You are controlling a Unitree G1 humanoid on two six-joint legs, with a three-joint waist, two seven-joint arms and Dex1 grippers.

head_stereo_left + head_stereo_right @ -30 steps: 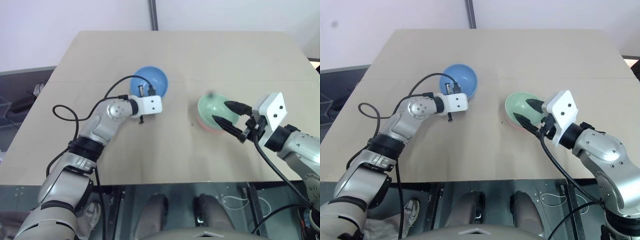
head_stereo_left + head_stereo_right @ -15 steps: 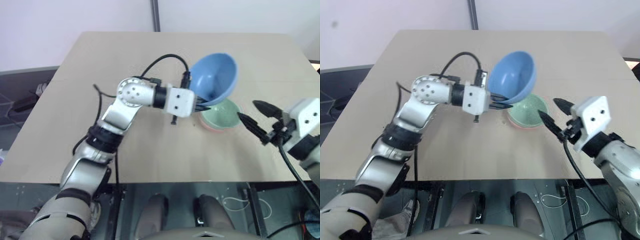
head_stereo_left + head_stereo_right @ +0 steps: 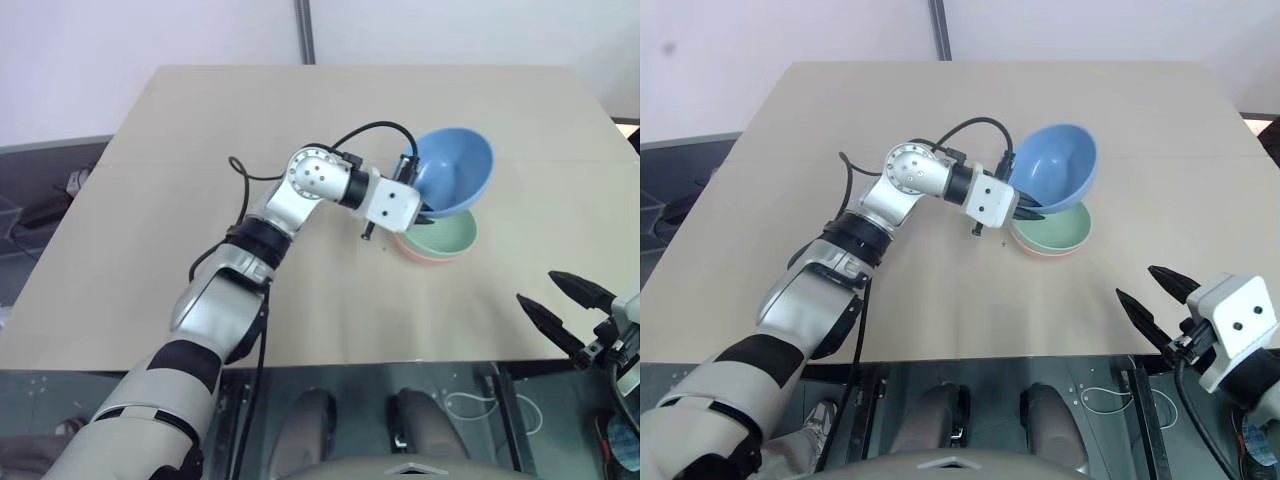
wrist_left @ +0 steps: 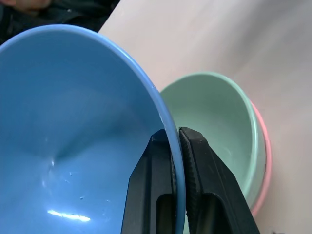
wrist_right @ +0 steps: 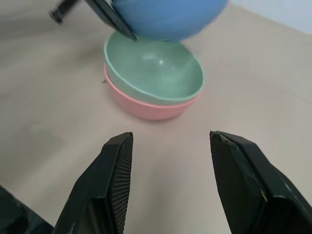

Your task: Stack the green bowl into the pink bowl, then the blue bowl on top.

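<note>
Since a second ago my left arm has carried the blue bowl [image 3: 453, 171] off its far-left spot and over to the stack on the right, while my right arm has pulled back to the near right edge.

I see my left gripper [image 4: 174, 141] clamped on the blue bowl's rim, one finger inside and one outside, holding it tilted in the air just above the green bowl [image 5: 156, 70]. That green one sits nested in the pink bowl [image 5: 146, 107] on the table [image 3: 200, 120]. My right gripper [image 5: 168, 161] is spread and empty, near the stack but apart from it.
</note>
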